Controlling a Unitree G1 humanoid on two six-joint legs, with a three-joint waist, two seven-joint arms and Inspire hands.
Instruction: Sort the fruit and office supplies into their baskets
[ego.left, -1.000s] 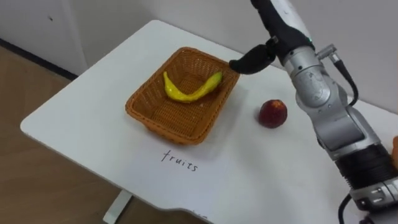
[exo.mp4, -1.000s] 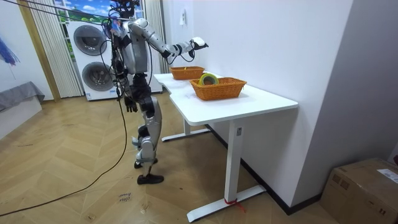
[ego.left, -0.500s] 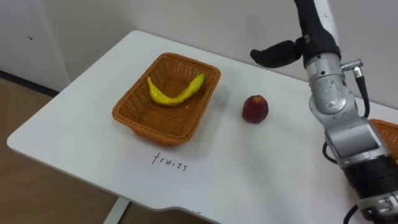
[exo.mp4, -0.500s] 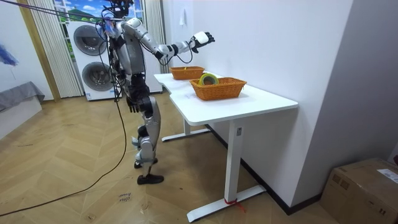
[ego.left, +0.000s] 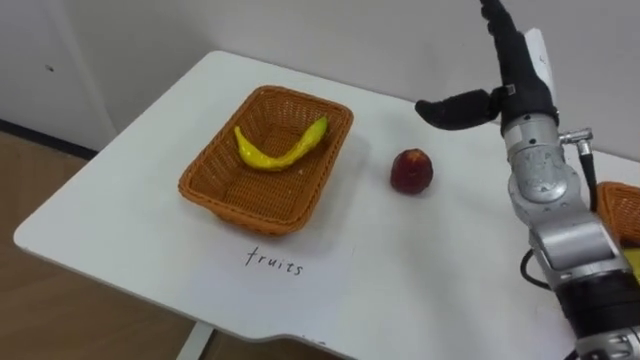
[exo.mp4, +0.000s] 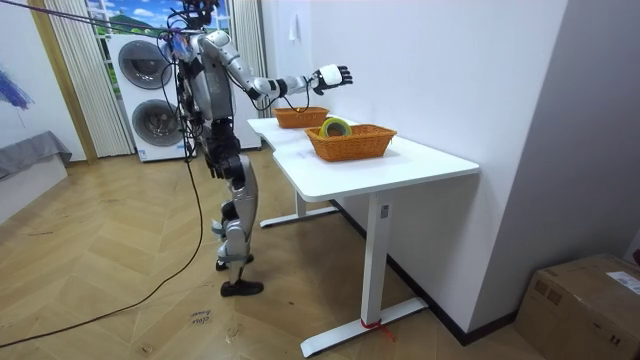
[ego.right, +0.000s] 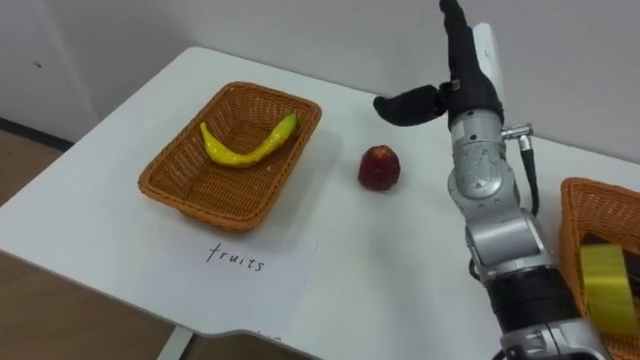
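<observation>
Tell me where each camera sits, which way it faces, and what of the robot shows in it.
Left eye view: on the head, looking down at the table, the fruit basket holding a banana, a red fruit beside it; right arm and open right hand show.
Right eye view: same head, slightly aside, same scene.
Room view: off in the room, facing the whole standing robot at the table.
All share the fruit basket and right hand.

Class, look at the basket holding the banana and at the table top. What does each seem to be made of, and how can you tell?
Basket: woven wicker or rattan by the look, orange-brown, matt; the crossing strands show on its walls. Table top: smooth white board, probably laminate, faint sheen; the core cannot be told.
</observation>
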